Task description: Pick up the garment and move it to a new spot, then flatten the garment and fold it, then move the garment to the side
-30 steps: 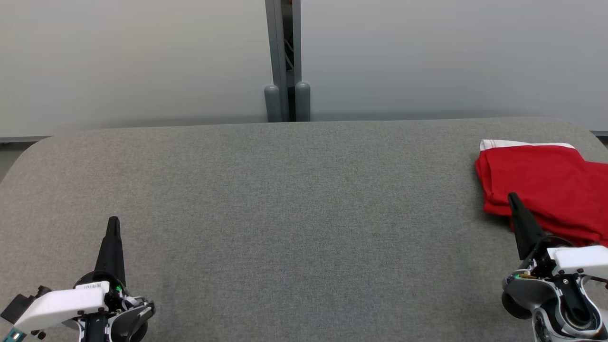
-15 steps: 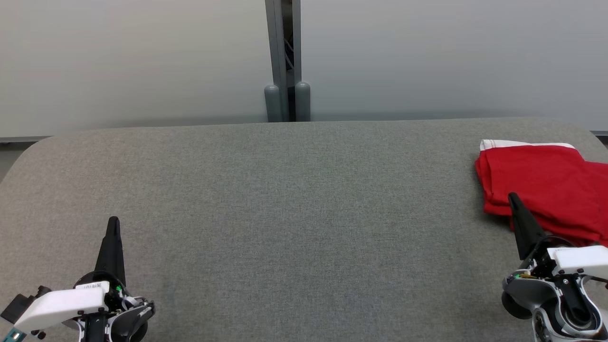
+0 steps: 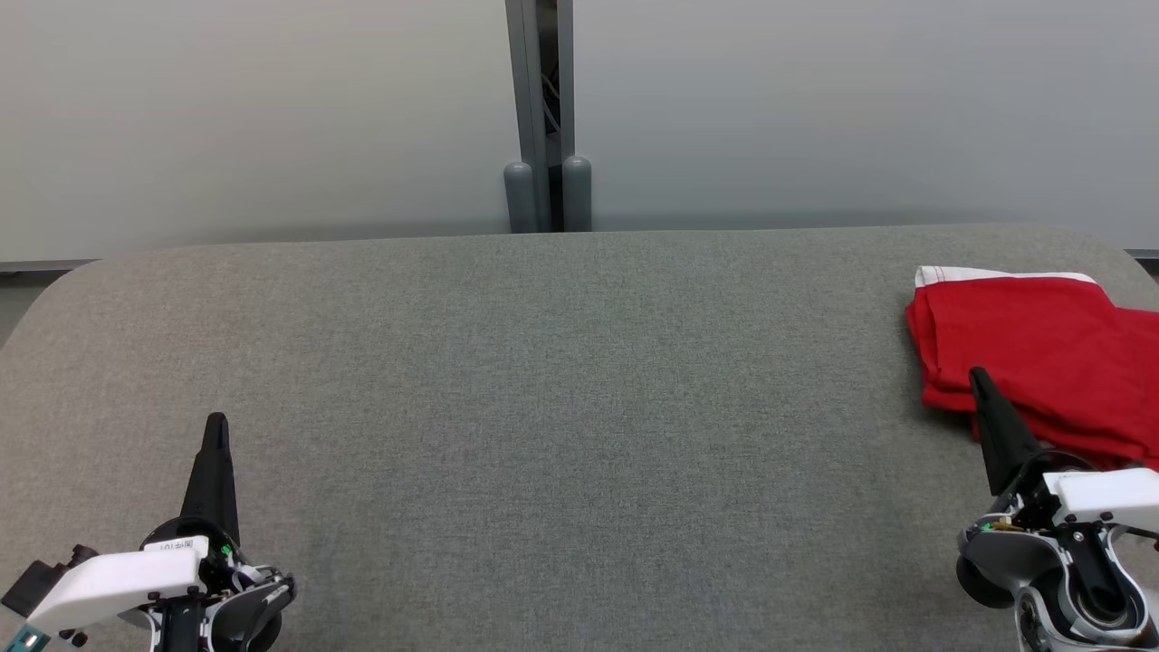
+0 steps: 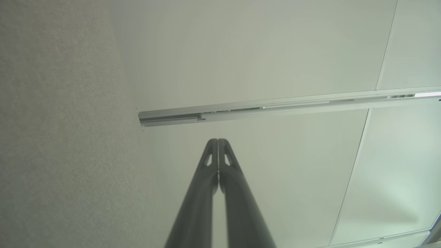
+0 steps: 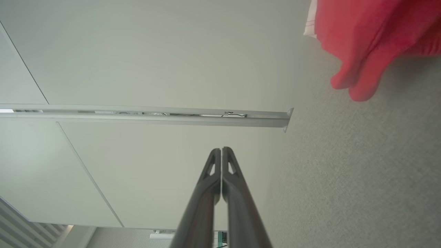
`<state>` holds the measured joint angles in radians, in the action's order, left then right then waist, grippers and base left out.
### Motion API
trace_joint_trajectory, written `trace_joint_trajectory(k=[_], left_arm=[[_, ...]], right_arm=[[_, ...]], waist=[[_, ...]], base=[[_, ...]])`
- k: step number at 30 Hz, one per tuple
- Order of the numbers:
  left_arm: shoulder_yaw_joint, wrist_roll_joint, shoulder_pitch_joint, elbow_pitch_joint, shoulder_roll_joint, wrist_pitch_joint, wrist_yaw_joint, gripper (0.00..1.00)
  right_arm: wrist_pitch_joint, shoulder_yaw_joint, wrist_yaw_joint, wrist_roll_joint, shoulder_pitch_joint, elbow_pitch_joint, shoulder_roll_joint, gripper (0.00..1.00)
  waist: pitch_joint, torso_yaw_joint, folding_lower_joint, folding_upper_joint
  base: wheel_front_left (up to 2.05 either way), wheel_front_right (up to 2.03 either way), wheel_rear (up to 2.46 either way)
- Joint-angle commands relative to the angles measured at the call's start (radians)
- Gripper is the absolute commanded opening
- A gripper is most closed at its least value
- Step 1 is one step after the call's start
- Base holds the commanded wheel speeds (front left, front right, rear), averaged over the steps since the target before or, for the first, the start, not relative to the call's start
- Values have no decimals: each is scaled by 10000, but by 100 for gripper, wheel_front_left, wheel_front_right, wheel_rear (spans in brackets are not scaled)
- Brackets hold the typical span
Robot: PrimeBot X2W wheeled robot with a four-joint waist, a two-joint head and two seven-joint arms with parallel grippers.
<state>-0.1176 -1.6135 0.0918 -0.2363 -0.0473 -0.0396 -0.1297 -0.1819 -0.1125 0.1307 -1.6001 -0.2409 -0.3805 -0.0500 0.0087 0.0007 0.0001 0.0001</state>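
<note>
Nearest the robot, the left gripper (image 3: 215, 430) and the right gripper (image 3: 978, 380) sit low over the near part of the grey fabric-covered table with rounded corners (image 3: 561, 380). Each has its two long dark fingers pressed together with nothing between them, and each wrist view shows the tips meeting. Between the two grippers and ahead of them there is only bare grey cloth. The red folded cloth garment with a white hem strip (image 3: 1023, 344) lies just ahead of the right gripper and to its right, far across the table from the left gripper. It rests in flat stacked layers with its white edge on the side away from the fingers. Judged from this, the picking up, flattening, folding and moving aside all look done, and nothing seems left unless the pile needs tidying. The same layout could also be a starting pose, though that reads as less likely. In the head view the right finger overlaps the garment's near edge. The right wrist view puts the red cloth off to the side of the fingertips, so they look apart. The garment's right part runs out of the frame, and its kind cannot be told. Beyond the table stand pale wall panels (image 3: 272, 118) joined by a grey metal post (image 3: 541, 109).
</note>
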Motion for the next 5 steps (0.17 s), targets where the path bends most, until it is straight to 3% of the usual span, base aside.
trace_joint_trajectory(k=[1, 5], left_arm=[[-47, -15, 167, 11, -56, -11, -42, 0], [-47, -15, 167, 11, -56, -11, -42, 0]], right_arm=[[-55, -18, 0, 11, -77, -27, -32, 0], [-46, -21, 0, 12, -77, -26, -30, 0]], waist=[[0, 0, -1, -1], [0, 0, -1, -1]], base=[[0, 0, 0], [0, 0, 0]])
